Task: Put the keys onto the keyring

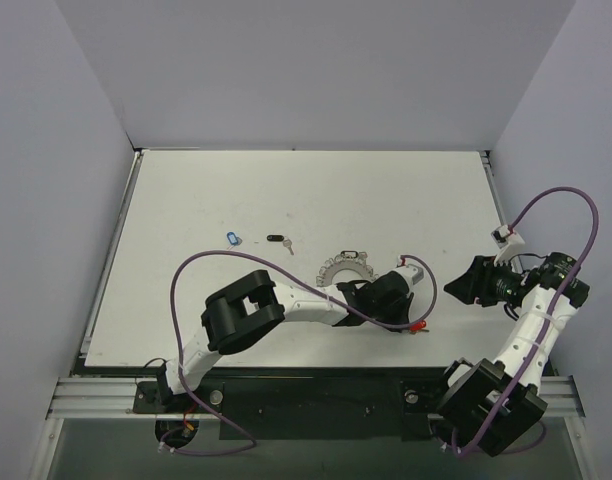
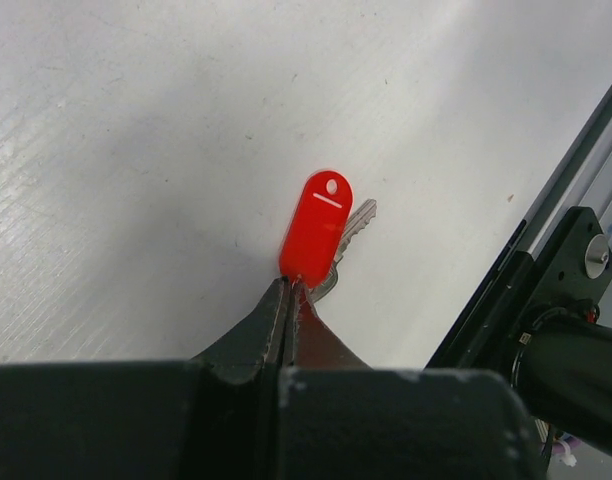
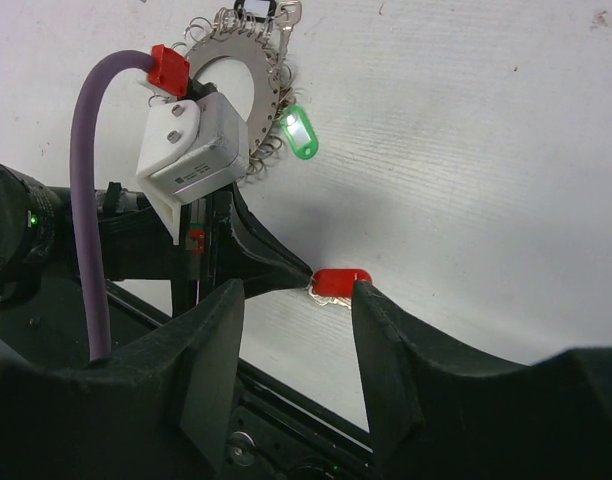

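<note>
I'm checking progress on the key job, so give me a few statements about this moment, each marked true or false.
1. The left pincer is shut on the red-tagged key. True.
2. The right pincer grips the keyring. False: it stands open and empty; the keyring lies on the table.
3. A green tag sits at the keyring's rim. True.
4. The blue-tagged key is in the right pincer. False: it lies on the table beside the black-tagged key, apart from both arms.
</note>
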`<state>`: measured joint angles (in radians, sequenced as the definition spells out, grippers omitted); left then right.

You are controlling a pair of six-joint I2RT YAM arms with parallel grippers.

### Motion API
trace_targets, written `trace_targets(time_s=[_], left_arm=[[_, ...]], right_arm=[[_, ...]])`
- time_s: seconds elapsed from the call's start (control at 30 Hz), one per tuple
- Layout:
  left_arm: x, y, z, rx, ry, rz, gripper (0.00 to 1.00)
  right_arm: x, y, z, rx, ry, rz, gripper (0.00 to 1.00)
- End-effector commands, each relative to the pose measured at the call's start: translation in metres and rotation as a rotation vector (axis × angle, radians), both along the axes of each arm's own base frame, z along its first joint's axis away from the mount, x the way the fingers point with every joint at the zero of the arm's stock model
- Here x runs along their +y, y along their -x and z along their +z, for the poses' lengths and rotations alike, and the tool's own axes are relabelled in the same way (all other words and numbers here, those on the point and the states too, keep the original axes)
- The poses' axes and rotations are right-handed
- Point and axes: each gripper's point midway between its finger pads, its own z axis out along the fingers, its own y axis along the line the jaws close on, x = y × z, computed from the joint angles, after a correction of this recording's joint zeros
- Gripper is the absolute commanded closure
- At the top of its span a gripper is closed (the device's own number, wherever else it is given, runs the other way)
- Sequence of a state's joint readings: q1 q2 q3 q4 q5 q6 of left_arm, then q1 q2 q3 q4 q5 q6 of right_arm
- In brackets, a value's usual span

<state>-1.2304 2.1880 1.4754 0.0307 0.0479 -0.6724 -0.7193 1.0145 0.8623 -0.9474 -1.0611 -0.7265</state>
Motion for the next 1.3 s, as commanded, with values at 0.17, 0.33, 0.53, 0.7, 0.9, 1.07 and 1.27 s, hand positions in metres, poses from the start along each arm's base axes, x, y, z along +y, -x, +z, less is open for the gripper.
trace_targets(time_s=[0.17,0.33,0.53,0.7,0.9,1.07,1.27], left_arm=[[0.003,-0.004,0.020,-0.041,0.009,-0.032,1.00],[0.005,-0.007,0.029,-0.058,0.017,-0.019,0.96],[0.009,-0.008,0.043,-0.063,0.037,-0.001,0.75],[0.021,-0.016,0.078,-0.130,0.078,0.041,0.68],[0.069,-0.025,0.126,-0.264,0.115,0.123,0.63],[0.142,-0.022,0.148,-0.382,0.134,0.198,0.59],[0.210,-0.001,0.146,-0.359,0.320,0.304,0.34]], right_arm=[[0.010,0.006,-0.004,0.025,-0.035,0.037,0.57],[0.015,0.008,-0.005,0.030,-0.035,0.072,0.57],[0.016,0.010,-0.006,0.039,-0.028,0.088,0.57],[0.021,0.016,-0.007,0.054,0.013,0.146,0.57],[0.046,0.045,-0.003,0.011,0.102,0.490,0.50],[0.076,0.093,-0.010,-0.202,0.136,1.060,0.30],[0.079,0.116,-0.033,-0.231,0.146,1.492,0.30]])
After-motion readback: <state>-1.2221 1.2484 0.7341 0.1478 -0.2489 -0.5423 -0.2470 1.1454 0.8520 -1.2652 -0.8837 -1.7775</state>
